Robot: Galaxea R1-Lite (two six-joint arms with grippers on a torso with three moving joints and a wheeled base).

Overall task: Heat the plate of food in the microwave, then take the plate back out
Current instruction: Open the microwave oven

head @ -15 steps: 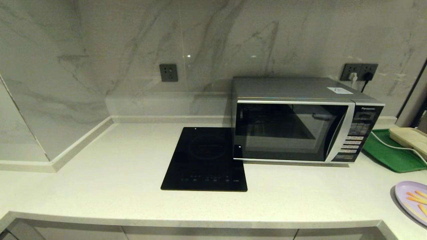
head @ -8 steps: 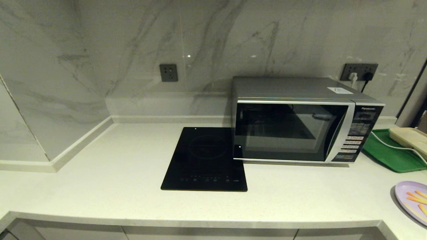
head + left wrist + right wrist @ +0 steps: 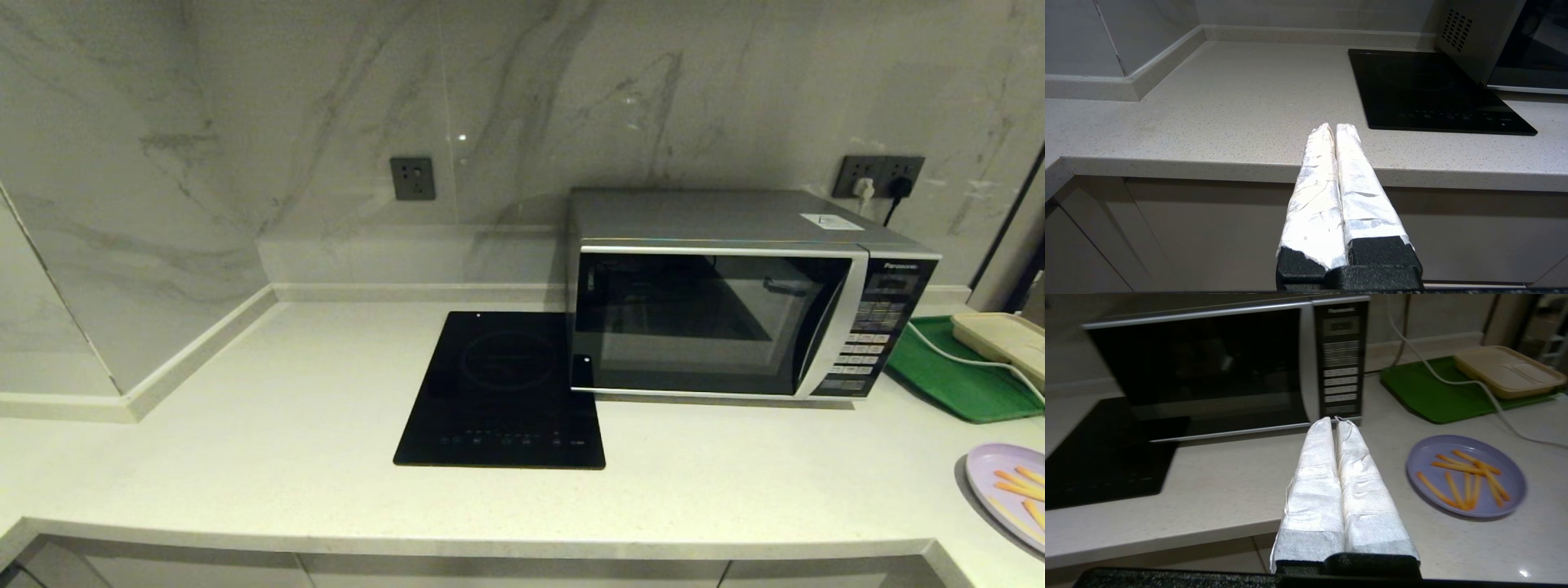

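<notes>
The silver microwave point(image 3: 735, 294) stands at the back right of the counter with its dark glass door closed; it also fills the right wrist view as the microwave point(image 3: 1216, 363). The lilac plate of food point(image 3: 1008, 490) lies at the counter's right front edge, cut off by the head view; the whole plate of food point(image 3: 1466, 475) shows with several orange sticks. My right gripper point(image 3: 1334, 420) is shut and empty, raised before the counter edge, left of the plate. My left gripper point(image 3: 1334, 127) is shut and empty, level with the counter's front edge, left of the cooktop.
A black glass induction cooktop point(image 3: 502, 388) lies left of the microwave. A green tray point(image 3: 959, 376) with a cream slab point(image 3: 1004, 339) and a white cable point(image 3: 1453, 381) sits to the microwave's right. Marble walls close the back and left.
</notes>
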